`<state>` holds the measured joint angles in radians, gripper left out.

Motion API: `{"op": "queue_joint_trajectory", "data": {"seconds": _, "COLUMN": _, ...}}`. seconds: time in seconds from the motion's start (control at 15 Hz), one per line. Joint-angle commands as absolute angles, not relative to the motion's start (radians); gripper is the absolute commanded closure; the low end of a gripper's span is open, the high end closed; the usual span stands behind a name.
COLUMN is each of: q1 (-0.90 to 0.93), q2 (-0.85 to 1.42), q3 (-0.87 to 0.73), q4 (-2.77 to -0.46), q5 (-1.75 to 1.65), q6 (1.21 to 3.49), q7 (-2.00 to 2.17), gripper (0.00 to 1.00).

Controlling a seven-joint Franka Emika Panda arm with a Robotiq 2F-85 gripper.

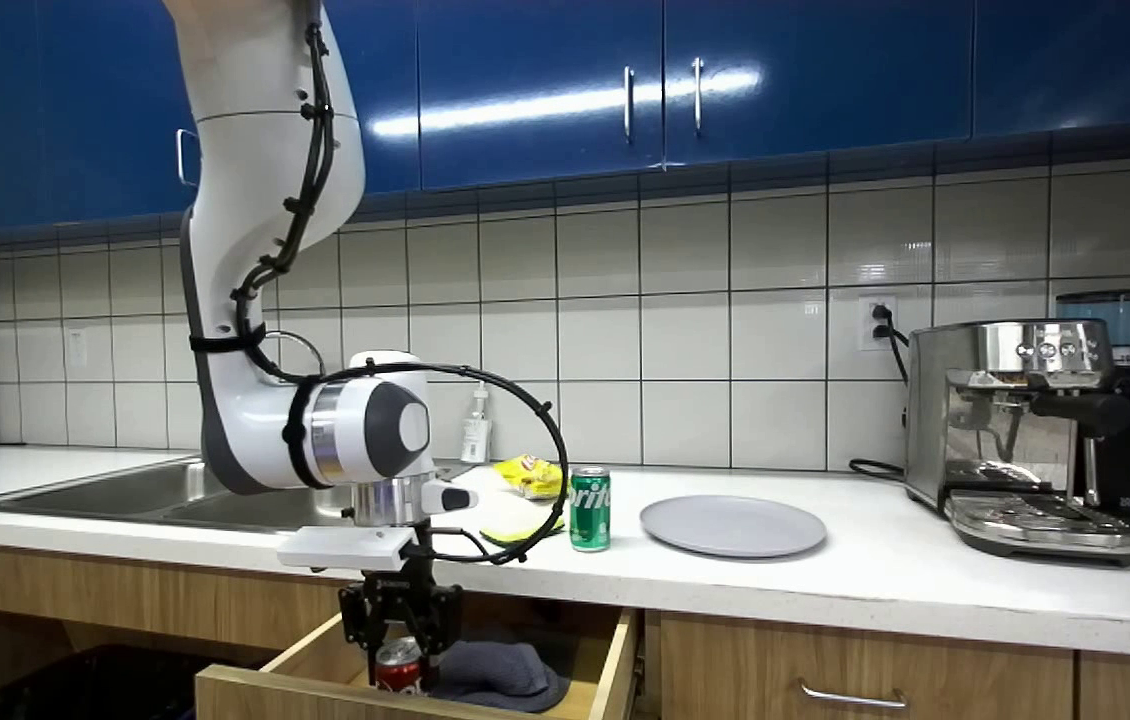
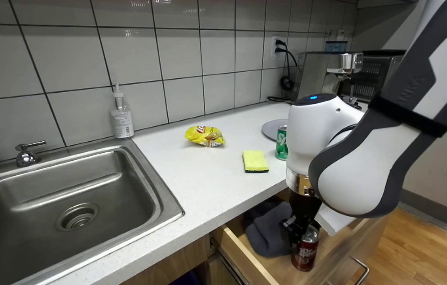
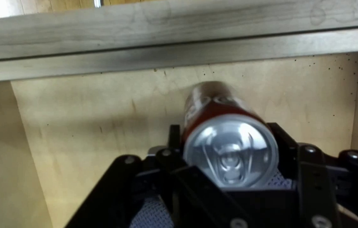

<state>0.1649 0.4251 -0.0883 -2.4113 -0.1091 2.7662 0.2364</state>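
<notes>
Nearest in wrist view, my hand (image 3: 224,129) bracketed the red can (image 3: 228,142); whether pinching, I could not tell. Drawer front (image 3: 179,27) stood at twelve o'clock.

Glossy blue cabinets (image 1: 825,85) catching a streak of light (image 1: 525,110), white tiled wall (image 1: 685,340) beneath, pale countertop (image 1: 875,560) around a steel sink (image 2: 153,180), plank wood floor (image 2: 417,245) below.

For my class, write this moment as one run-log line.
hand: around Dr Pepper can, grip unclear | location: open drawer | nearby: gray cloth | countertop: Sprite can, yellow sponge, gray plate
</notes>
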Motion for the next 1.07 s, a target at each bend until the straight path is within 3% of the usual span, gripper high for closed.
{"op": "queue_joint_trajectory", "data": {"seconds": 0.0, "q1": 0.194, "q2": 0.41, "q3": -0.116, "q4": -2.415, "q5": -0.141, "q6": 2.757, "q7": 0.269, "gripper": 0.01}}
{"op": "queue_joint_trajectory", "data": {"seconds": 1.0, "q1": 0.15, "q2": 0.223, "q3": -0.118, "q4": -2.365, "q5": -0.154, "q6": 2.556, "q7": 0.275, "gripper": 0.0}}
